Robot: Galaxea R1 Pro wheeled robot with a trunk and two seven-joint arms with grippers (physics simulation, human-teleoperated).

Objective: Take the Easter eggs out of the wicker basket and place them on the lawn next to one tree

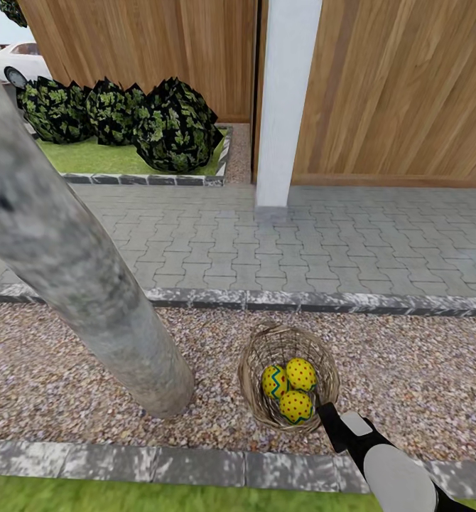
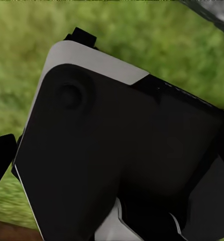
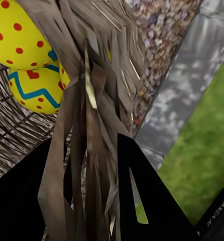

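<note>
Black right claw (image 1: pixel 326 411) clamped on the wicker basket (image 1: pixel 256 363) rim; woven strands sit between its fingers (image 3: pixel 147 196) in the wrist view. Three eggs (image 1: pixel 295 405) lie inside, touching. Basket rests on gravel (image 1: pixel 423 384), near the grey tree trunk (image 1: pixel 67 263), between stone kerbs (image 1: pixel 195 466). Grass (image 1: pixel 89 498) beyond the near kerb. Left claw state: cannot tell.

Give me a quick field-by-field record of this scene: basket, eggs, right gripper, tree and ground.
basket: wicker basket on the gravel strip, not on grass
eggs: three Easter eggs inside the basket
right gripper: right gripper at the basket's near rim, fingers astride the wicker wall
tree: grey trunk beside the basket
lawn: lawn beyond the stone kerb
</note>
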